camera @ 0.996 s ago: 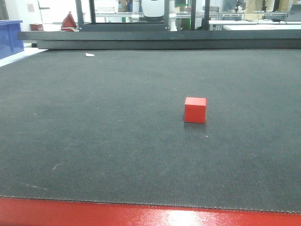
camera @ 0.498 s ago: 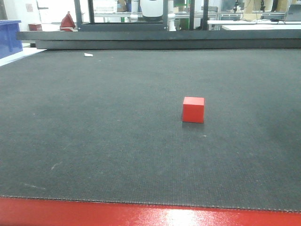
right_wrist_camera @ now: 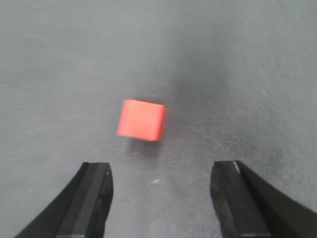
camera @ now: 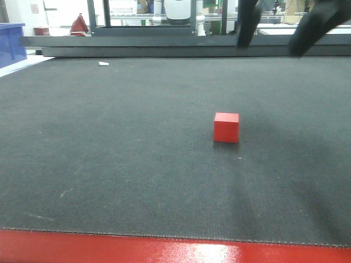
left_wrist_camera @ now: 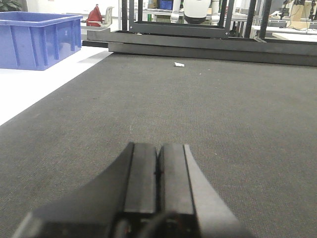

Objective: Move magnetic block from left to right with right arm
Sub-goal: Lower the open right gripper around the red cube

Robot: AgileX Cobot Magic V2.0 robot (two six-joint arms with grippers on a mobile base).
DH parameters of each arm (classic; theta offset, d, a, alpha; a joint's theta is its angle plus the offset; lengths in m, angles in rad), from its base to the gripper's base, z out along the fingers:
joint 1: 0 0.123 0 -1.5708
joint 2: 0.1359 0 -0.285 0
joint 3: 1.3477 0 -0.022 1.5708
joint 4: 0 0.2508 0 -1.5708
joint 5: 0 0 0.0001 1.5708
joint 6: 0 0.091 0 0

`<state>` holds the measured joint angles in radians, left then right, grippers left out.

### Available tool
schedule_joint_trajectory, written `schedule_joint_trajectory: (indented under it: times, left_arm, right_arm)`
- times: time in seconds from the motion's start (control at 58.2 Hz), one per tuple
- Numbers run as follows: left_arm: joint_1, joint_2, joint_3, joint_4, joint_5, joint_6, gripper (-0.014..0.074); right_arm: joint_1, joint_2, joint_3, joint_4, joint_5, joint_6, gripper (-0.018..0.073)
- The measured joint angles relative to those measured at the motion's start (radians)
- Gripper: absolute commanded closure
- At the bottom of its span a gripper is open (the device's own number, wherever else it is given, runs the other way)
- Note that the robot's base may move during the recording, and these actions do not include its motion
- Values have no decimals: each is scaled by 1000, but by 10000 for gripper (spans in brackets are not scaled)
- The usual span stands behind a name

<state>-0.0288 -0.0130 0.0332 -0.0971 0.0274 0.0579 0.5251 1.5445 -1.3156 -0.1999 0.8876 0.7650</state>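
The magnetic block sits alone on the dark mat, a little right of the middle, flat on one face. The right gripper hangs over it with its fingers spread wide, holding nothing. From its wrist camera the block lies ahead of the tips, apart from both, a touch toward the finger on the left of that view (blurred, so the edges look soft). The front view gives the height instead: two dark finger shapes at the top edge, well above the block. The left gripper has its fingers pressed together well above the mat. Its camera best catches the blue bin on the white surface beside the mat.
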Motion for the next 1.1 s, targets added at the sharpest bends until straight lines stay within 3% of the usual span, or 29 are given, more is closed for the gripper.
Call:
schedule_joint_trajectory:
  times: [0.395,0.944,1.099]
  left_arm:
    - [0,0,0,0,0,0,722]
    - [0,0,0,0,0,0,722]
    - [0,0,0,0,0,0,722]
  right_arm:
    - [57,299,-248,-38,110,87,32]
    - [23,431,-265,-15,99,125,32]
    - [15,447,-265,-12,81,125,102]
